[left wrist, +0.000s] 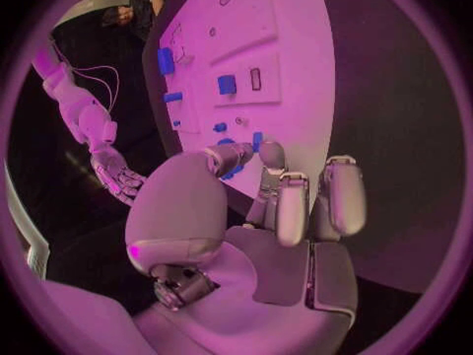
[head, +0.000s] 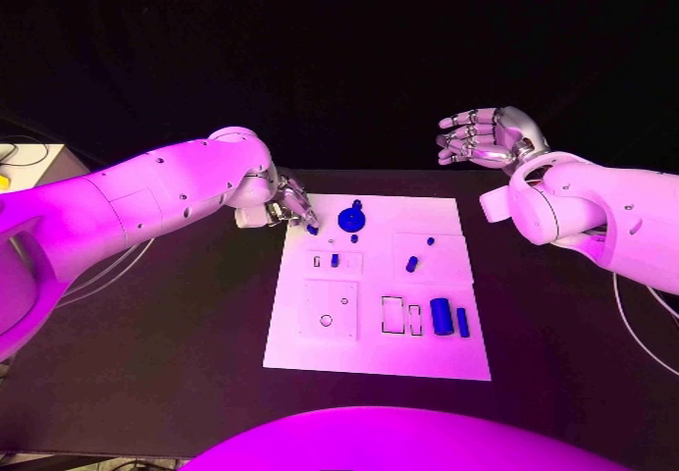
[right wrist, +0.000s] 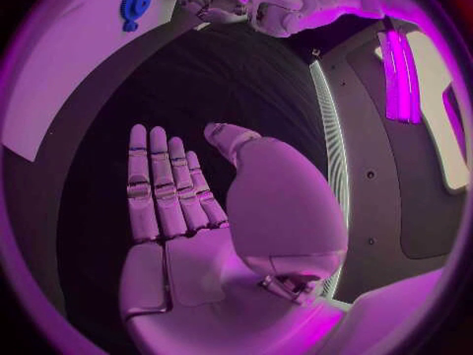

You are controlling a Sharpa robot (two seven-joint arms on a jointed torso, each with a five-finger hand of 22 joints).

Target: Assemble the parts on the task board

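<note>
The white task board (head: 382,294) lies in the middle of the black table. My left hand (head: 290,208) hovers at its far left corner, and a small blue part (left wrist: 255,141) is pinched between thumb and a finger. A round blue part (head: 352,217) lies just right of that hand. Two short blue pegs (head: 336,260) (head: 412,263) stand mid-board, and two blue cylinders (head: 442,315) lie side by side near the right edge. My right hand (head: 489,137) is raised beyond the board's far right corner, fingers loosely curled and close together, palm (right wrist: 197,237) bare.
Empty cut-outs (head: 329,307) and slots (head: 393,314) mark the board's near half. Cables (head: 99,275) trail along the table's left side and more cables (head: 640,314) along the right. A pale box (head: 28,157) sits at the far left.
</note>
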